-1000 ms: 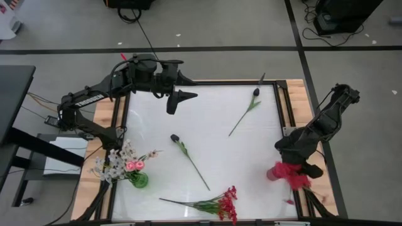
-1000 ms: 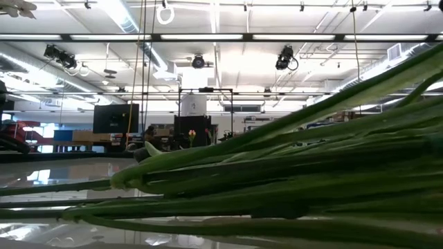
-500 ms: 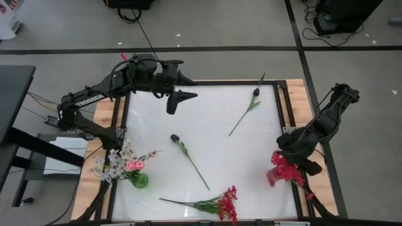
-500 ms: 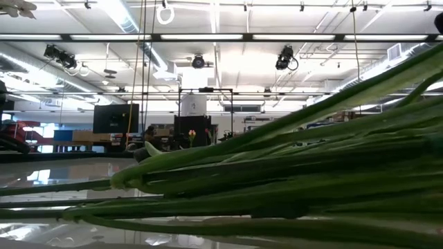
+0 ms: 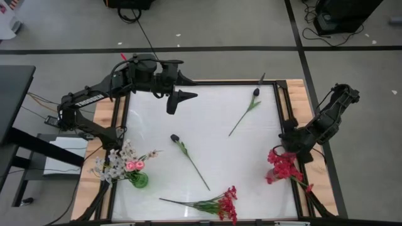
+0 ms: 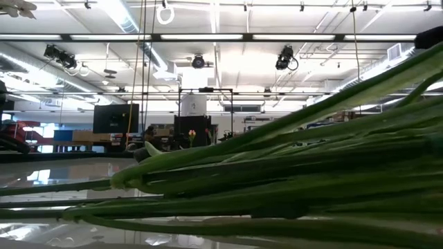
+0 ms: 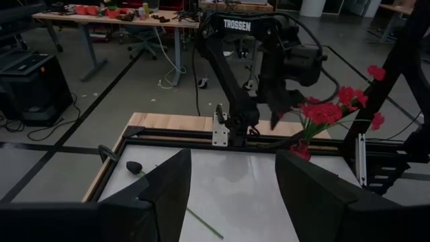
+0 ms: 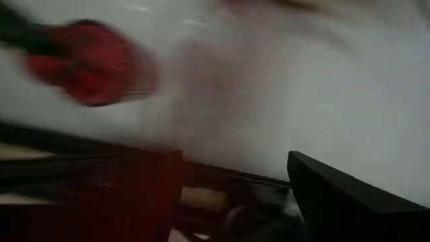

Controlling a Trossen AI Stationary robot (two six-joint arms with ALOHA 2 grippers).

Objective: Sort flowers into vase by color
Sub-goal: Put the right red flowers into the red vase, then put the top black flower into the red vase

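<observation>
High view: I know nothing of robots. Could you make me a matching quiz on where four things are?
1. small green vase
2. loose red blossom spray with green stems
3. bright red flower bunch
4. dark left end effector

A. open, over the white table's upper left corner
B. left side, holding white and pink flowers
C. right edge, by the right end effector
D. lying flat at the lower edge

Pairs: 1-B, 2-D, 3-C, 4-A

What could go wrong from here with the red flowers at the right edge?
The red spray at the right gripper sits at the table's right edge, so a slip could drop stems off the table. One of the two vases in view, the green vase, stands at the far left, a long carry. A loose red bunch remains near the front edge.
</observation>
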